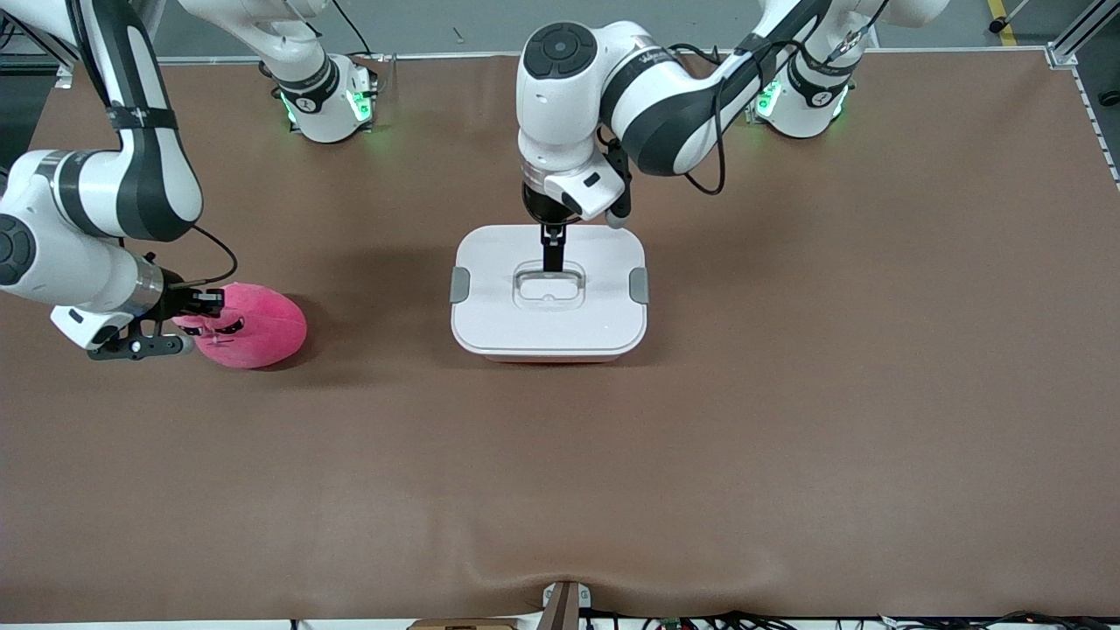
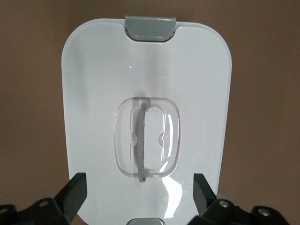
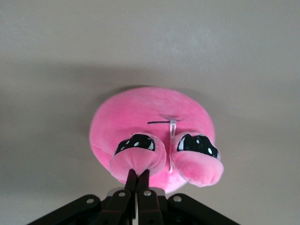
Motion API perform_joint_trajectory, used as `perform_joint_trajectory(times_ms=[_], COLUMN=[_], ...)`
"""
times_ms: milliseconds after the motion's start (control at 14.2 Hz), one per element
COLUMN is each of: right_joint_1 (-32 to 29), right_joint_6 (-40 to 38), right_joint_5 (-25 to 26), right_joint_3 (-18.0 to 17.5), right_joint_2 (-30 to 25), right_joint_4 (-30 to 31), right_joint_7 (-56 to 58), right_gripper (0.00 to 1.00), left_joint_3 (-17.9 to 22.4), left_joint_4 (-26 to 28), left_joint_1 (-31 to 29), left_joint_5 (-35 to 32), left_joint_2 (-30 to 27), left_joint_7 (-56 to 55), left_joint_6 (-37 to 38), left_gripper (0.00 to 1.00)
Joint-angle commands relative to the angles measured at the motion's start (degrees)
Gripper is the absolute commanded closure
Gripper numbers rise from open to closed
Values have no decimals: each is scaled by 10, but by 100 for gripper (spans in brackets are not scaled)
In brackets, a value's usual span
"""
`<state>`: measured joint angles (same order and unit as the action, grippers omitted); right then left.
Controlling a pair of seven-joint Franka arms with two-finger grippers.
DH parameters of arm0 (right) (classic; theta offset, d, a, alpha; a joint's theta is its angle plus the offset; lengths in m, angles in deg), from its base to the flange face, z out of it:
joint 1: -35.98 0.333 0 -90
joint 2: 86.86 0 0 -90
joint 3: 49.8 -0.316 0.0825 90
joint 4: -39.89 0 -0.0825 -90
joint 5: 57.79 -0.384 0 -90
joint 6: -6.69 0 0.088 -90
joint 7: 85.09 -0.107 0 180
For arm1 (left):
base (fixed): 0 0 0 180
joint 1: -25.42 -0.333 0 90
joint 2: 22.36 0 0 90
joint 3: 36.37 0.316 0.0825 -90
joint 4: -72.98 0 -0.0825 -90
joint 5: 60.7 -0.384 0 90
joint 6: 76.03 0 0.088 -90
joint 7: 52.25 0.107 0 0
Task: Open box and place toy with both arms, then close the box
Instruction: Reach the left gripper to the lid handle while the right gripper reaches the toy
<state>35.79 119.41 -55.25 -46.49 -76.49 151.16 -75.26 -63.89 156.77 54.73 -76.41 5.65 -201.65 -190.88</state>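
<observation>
The box [image 1: 549, 328] stands mid-table with its white lid [image 2: 93, 93] on and a grey clip [image 1: 459, 285] at each end. My left gripper [image 1: 552, 254] hangs open just above the lid's clear recessed handle [image 2: 142, 140], its fingers [image 2: 75, 187] wide on either side and touching nothing. The hot-pink toy [image 1: 258, 325] lies on the table toward the right arm's end. My right gripper [image 1: 203, 303] is shut on a soft pink flap of the toy [image 3: 150, 112] beside its dark eyes; the pinch shows in the right wrist view, right gripper [image 3: 139, 174].
Brown mat [image 1: 787, 394] covers the table, with bare surface all round the box and the toy. The arm bases [image 1: 328, 101] stand along the edge farthest from the front camera.
</observation>
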Motion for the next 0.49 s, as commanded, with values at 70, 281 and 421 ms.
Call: perform_joint_trajectory(times_ms=[70, 281, 421], right_joint_1=[-6, 1, 15], right_joint_6=[-23, -34, -80], right_joint_5=[4, 3, -2], right_joint_3=[-3, -7, -7], right_joint_2=[-19, -18, -17], right_joint_4=[-34, -65, -91], right_joint_7=[130, 131, 138], right_gripper=[100, 100, 100], left_joint_3=[4, 4, 4], left_joint_4=[-15, -13, -15], left_joint_1=[26, 25, 26], left_joint_5=[-40, -50, -60], left_joint_2=[20, 39, 51], left_joint_7=[-40, -40, -42], left_joint_6=[-4, -2, -4], left_gripper=[0, 9, 16])
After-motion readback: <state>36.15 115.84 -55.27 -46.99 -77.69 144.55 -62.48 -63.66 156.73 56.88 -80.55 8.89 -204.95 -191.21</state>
